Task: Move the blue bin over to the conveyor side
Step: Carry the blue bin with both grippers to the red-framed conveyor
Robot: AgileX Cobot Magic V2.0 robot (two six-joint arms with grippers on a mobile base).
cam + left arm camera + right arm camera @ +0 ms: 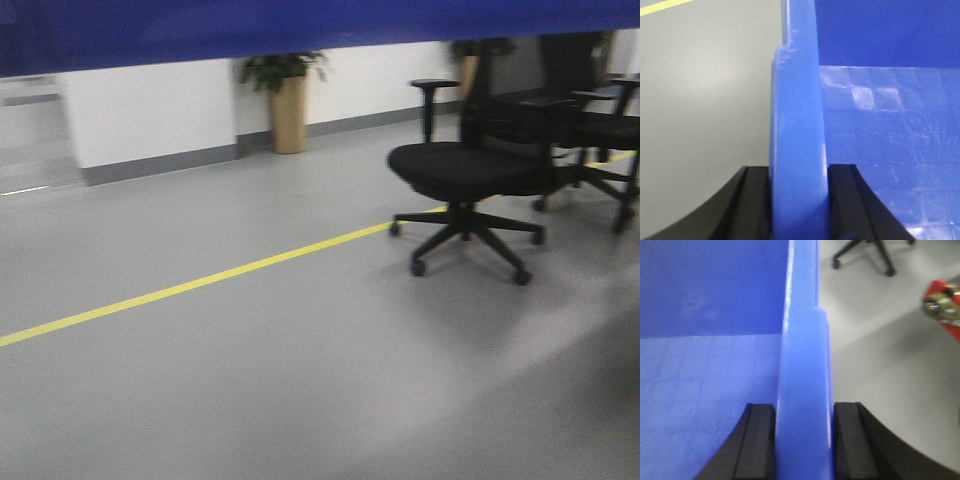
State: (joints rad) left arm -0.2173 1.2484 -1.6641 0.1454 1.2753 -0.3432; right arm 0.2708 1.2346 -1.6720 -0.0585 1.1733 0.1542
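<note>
The blue bin [300, 30] fills the top of the front view as a dark blue band, held up off the floor. In the left wrist view my left gripper [799, 175] is shut on the bin's thick left rim [797, 125], one black finger [755, 200] outside and one inside. In the right wrist view my right gripper [804, 412] is shut on the bin's right rim [804, 370] in the same way. The bin's glossy inner floor [890, 150] shows nothing in it. The conveyor is out of view.
Grey floor with a yellow line [200, 280] crossing it. A black office chair [465, 170] stands ahead right, another [590, 120] behind it. A potted plant [288, 100] stands by the white wall. A red object [945, 307] shows at the right wrist view's edge.
</note>
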